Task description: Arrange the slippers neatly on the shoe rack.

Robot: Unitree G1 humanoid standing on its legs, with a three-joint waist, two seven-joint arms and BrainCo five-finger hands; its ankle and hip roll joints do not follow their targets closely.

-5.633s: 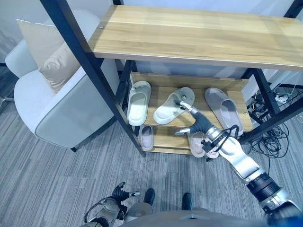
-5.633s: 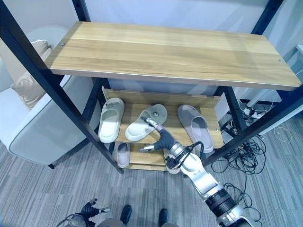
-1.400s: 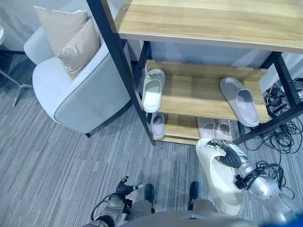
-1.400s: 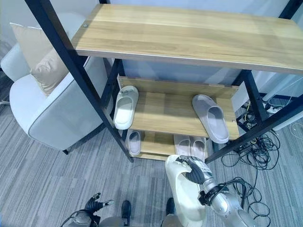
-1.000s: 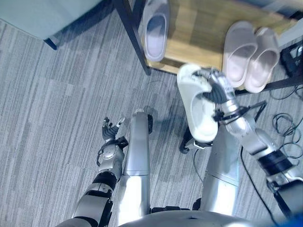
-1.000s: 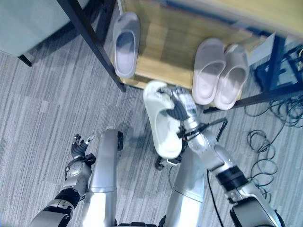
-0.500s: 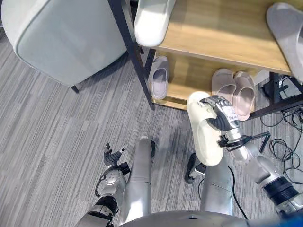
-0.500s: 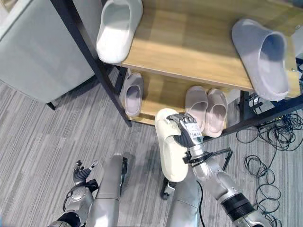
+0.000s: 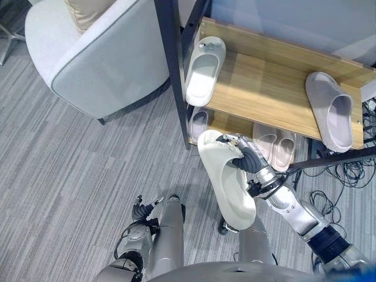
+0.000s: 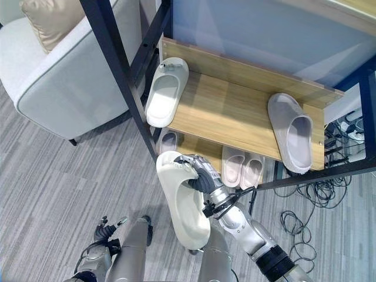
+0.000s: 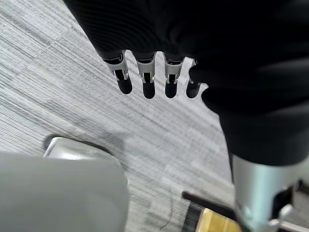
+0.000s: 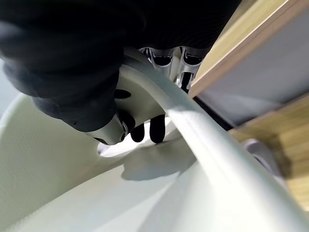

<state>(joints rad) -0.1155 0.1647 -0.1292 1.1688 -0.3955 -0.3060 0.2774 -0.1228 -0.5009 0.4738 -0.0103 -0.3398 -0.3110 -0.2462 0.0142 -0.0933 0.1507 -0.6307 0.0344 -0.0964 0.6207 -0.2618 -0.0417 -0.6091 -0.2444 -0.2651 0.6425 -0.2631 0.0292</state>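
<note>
1. At the far left stands a grey armchair (image 9: 88, 64), beside the black post of the shoe rack (image 9: 276, 94).
2. Low on the left, the left hand (image 9: 143, 207) hangs idle above the carpet. In the left wrist view its fingers (image 11: 145, 79) are straight and relaxed, and they hold nothing.
3. On the middle shelf, at its left end, a white slipper (image 9: 204, 70) lies lengthwise, just beside the post.
4. In front of the rack and off any shelf, the right hand (image 9: 244, 157) carries the matching cream slipper (image 9: 226, 182). The right wrist view shows the fingers curled through the strap opening, so the grasp looks firm.
5. On the bottom shelf lie a small grey slipper (image 9: 198, 122) and a pink pair (image 9: 274, 147), side by side.
6. At the right end of the middle shelf a grey slipper (image 9: 329, 110) lies at an angle.
7. My judgement: the step in hand is carrying the cream slipper back to the rack. The next move calls for lifting it to the middle shelf and laying it parallel, just beside the white slipper, with care not to knock the shelf edge.
</note>
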